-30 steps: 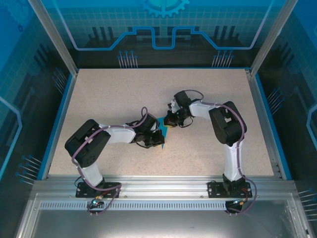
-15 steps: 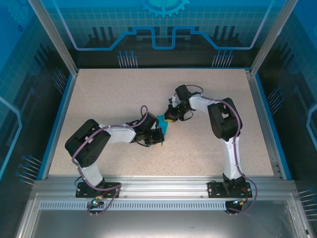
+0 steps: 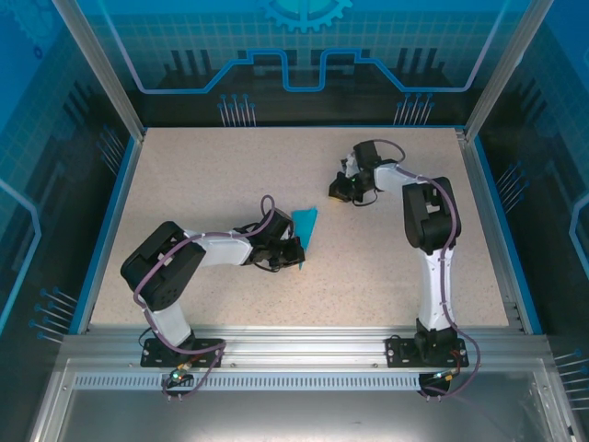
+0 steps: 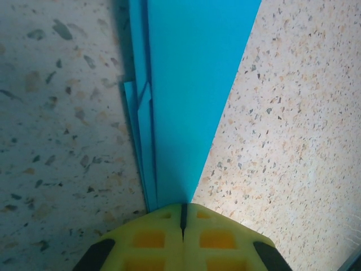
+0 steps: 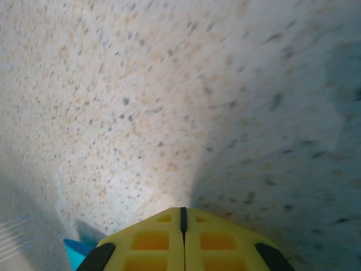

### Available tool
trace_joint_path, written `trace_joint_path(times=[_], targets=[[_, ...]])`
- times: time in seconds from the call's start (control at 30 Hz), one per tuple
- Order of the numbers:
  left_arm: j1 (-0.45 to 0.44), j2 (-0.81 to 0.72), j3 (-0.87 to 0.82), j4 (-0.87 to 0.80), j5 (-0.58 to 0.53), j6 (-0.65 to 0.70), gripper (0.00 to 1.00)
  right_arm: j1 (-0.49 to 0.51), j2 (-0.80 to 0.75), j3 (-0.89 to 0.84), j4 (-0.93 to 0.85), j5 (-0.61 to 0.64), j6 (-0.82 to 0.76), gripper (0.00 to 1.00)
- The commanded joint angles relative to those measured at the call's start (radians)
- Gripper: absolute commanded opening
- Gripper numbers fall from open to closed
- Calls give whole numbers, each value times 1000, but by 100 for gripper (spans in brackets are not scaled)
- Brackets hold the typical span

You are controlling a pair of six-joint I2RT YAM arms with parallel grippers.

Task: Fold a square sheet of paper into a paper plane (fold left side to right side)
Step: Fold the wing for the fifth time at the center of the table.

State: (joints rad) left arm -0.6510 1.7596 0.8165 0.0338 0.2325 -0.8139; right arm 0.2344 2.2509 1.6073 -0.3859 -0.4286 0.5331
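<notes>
My right arm (image 3: 419, 216) has just swung off the sheet of paper (image 3: 306, 224) toward the upper right of the top view, its jaws shut on nothing, so I judge that crease pressed and the sheet left to the left jaws alone. From above, the sheet is a slim cyan wedge at mid-frame on the surface (image 3: 212, 175). The left wrist view adds what that hides: stacked folded layers, the narrow end pressed under the yellow fingertips (image 4: 152, 240).

No writing, label, brand or number could be read in any view. The folded blue paper (image 4: 186, 84) was plain and unmarked, and the back wall panels (image 3: 304, 46) bore only line and gear graphics, without letters.
</notes>
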Motion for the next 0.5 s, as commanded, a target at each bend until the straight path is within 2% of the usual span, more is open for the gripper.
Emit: trace_joint_path(times=[0.0, 0.23, 0.33, 0.47], targets=[[-12, 41, -59, -261, -7, 3, 0, 9, -75, -23, 18, 7, -22, 6], [-12, 31, -40, -262, -5, 10, 0, 75, -255, -220, 103, -68, 17, 7], [-12, 33, -38, -265, -5, 10, 0, 115, -281, -303, 166, -71, 56, 8], [-13, 28, -41, -265, -5, 13, 0, 124, -278, -303, 160, -60, 56, 13]])
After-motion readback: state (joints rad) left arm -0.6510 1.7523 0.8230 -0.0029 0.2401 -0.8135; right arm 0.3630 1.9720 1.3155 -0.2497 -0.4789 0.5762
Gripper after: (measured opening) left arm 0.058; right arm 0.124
